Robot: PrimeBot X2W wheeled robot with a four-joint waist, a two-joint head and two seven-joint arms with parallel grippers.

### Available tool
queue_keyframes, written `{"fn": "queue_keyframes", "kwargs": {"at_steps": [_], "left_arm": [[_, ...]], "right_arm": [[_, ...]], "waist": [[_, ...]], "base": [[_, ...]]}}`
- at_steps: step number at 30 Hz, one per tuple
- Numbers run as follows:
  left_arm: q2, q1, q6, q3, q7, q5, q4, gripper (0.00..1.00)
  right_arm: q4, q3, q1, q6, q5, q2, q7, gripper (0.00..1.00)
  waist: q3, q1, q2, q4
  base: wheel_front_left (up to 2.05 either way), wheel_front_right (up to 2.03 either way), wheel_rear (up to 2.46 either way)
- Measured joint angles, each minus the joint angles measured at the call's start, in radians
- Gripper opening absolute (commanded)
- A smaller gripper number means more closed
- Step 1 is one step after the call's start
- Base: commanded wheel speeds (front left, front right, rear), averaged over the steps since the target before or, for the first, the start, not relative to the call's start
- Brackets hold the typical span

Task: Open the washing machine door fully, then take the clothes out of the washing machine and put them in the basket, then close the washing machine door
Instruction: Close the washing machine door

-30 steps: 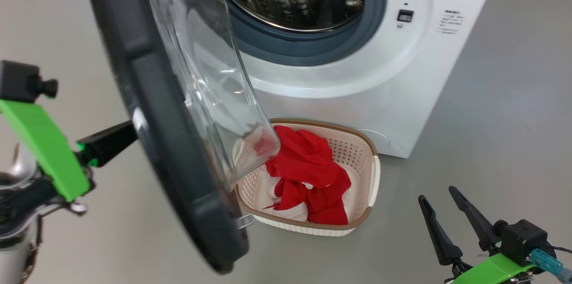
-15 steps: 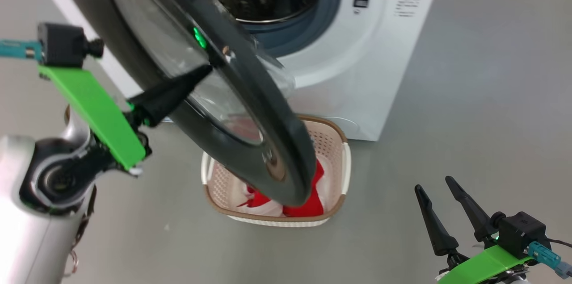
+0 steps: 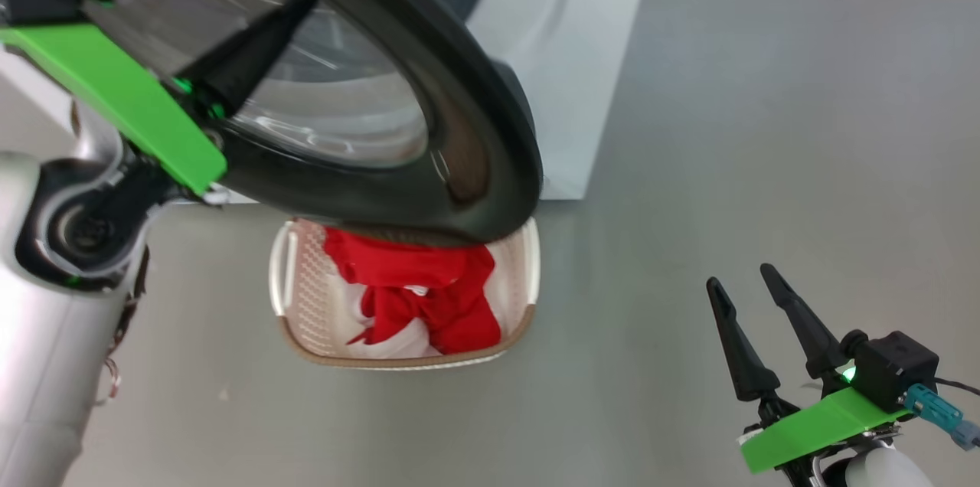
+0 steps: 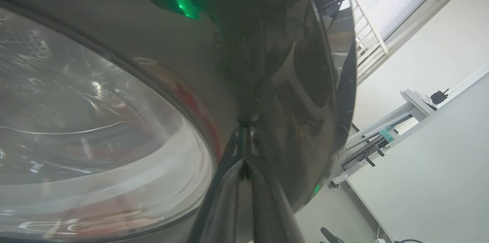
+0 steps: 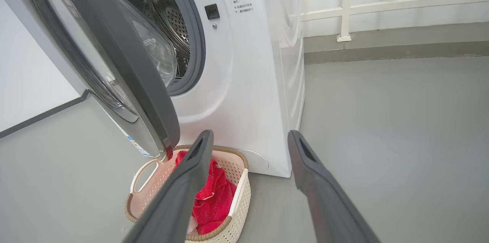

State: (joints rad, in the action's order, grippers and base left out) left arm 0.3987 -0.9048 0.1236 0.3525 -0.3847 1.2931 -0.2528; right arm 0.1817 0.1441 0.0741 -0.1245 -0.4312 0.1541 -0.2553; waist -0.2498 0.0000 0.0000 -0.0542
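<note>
A washer door (image 3: 475, 135), round with a glossy black rim and a bulging clear window, stands part way open, angled out from the white washer (image 3: 566, 50). In the right wrist view the door (image 5: 126, 63) leaves a gap through which the grey rubber ring and the steel drum (image 5: 168, 17) show. The left claw (image 3: 306, 4) is closed with nothing between its fingers, and its tips press on the outer face of the door. In the left wrist view the claw (image 4: 244, 136) meets its own reflection on the door's (image 4: 290, 63) black rim, just beside the window. A cream basket (image 3: 302, 295) with a brown rim sits on the grey floor (image 3: 766, 127) right in front of the washer, its far end under the door's lower edge in the head view. Red clothes (image 3: 429, 295) with white parts lie heaped inside the basket. The right claw (image 3: 741, 278) hangs well apart at the lower right, fingers spread wide and holding nothing, above bare floor. From its own wrist view the right claw (image 5: 250, 136) points toward the washer (image 5: 244, 82), with the basket (image 5: 238, 212) and clothes (image 5: 214, 197) below its left finger
</note>
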Motion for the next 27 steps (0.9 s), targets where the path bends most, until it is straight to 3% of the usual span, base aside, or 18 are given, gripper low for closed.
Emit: {"fn": "queue_keyframes", "kwargs": {"at_steps": [10,27], "left_arm": [[0.025,-0.084,0.0,0.007,0.112,0.046,-0.112,0.0],[0.067,-0.106,0.0,0.085,0.208,0.12,-0.133,0.0]], "right_arm": [[0.0,-0.002,0.023,0.0,0.0,-0.011,0.0,1.0],[0.001,-0.008,0.043,0.0,0.0,-0.013,0.0,1.0]], "waist": [[-0.049,0.0,0.0,0.076],[-0.047,0.0,0.0,0.075]], "base": [[0.0,0.0,0.0],[0.0,0.0,0.0]]}}
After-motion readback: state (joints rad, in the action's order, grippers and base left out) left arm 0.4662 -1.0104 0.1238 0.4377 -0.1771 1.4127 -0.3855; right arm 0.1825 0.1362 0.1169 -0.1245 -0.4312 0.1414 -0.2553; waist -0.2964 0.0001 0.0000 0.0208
